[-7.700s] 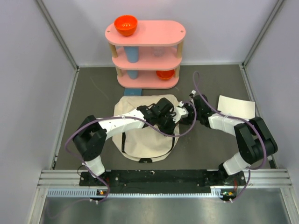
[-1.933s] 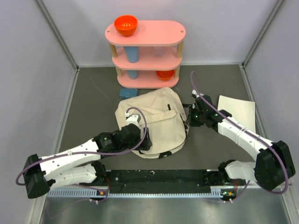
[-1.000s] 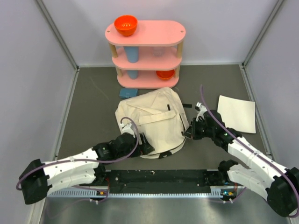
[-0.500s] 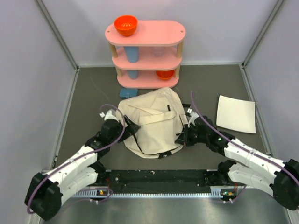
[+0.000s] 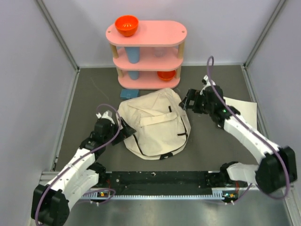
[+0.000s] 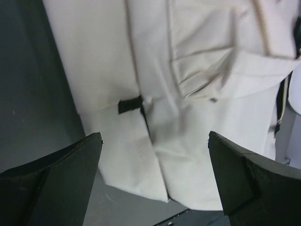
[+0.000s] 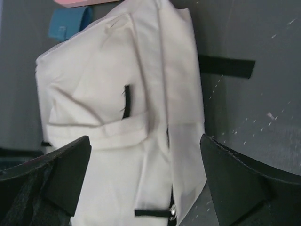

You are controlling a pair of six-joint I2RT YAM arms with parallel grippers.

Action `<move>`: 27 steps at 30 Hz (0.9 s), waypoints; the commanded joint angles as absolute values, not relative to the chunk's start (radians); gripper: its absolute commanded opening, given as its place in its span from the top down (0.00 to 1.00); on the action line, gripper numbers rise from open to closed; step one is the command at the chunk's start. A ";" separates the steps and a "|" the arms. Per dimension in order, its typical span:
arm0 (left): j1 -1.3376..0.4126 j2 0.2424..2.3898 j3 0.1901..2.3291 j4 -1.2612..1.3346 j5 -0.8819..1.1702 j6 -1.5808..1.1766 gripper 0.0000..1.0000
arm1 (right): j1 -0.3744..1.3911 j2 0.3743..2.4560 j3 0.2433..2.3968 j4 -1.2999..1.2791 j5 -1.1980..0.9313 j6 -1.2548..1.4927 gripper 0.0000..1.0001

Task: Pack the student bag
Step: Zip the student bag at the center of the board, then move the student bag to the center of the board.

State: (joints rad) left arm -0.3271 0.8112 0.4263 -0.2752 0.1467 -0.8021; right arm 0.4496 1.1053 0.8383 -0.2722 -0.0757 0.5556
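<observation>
The student bag is a cream canvas backpack with black straps, lying flat mid-table. My left gripper is at its left edge, open and empty. In the left wrist view the bag fills the space beyond the spread gripper. My right gripper hovers by the bag's far right corner, open and holding nothing. In the right wrist view the bag lies below the wide-apart gripper, and a black strap trails onto the table.
A pink three-tier shelf stands behind the bag with an orange bowl on top, blue cups and another orange bowl below. A flat blue item lies before it. A white sheet lies at the right, partly under my right arm.
My right gripper has opened and swung from the bag's near right side up to its far right corner. The left arm has shifted across to the bag's left edge.
</observation>
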 commanded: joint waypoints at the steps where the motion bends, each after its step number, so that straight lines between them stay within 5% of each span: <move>1: -0.328 0.759 0.281 -0.195 0.296 -0.902 0.01 | 0.362 1.363 0.952 -0.233 -0.204 0.456 0.02; 5: -0.334 0.697 0.210 -0.156 0.314 -0.934 0.01 | 0.338 1.605 1.035 -0.126 -0.336 0.453 0.02; 13: -0.371 0.739 0.183 -0.063 0.324 -0.957 0.01 | 0.318 1.776 1.108 -0.008 -0.386 0.503 0.04; 15: -0.373 0.771 0.181 -0.029 0.331 -0.948 0.01 | 0.311 1.776 1.080 0.049 -0.451 0.534 0.14; 17: -0.373 0.814 0.184 0.045 0.337 -0.946 0.06 | 0.311 1.760 1.020 0.123 -0.475 0.551 0.37; 19: -0.373 0.850 0.207 0.096 0.341 -0.940 0.16 | 0.307 1.726 0.958 0.182 -0.489 0.571 0.46; 20: -0.373 0.888 0.222 0.125 0.334 -0.933 0.20 | 0.301 1.712 0.934 0.205 -0.498 0.581 0.71; 22: -0.371 0.954 0.273 0.136 0.324 -0.904 0.24 | 0.298 1.660 0.862 0.256 -0.497 0.617 0.95; 27: -0.371 1.078 0.406 0.146 0.293 -0.813 0.32 | 0.296 1.504 0.630 0.311 -0.353 0.736 1.00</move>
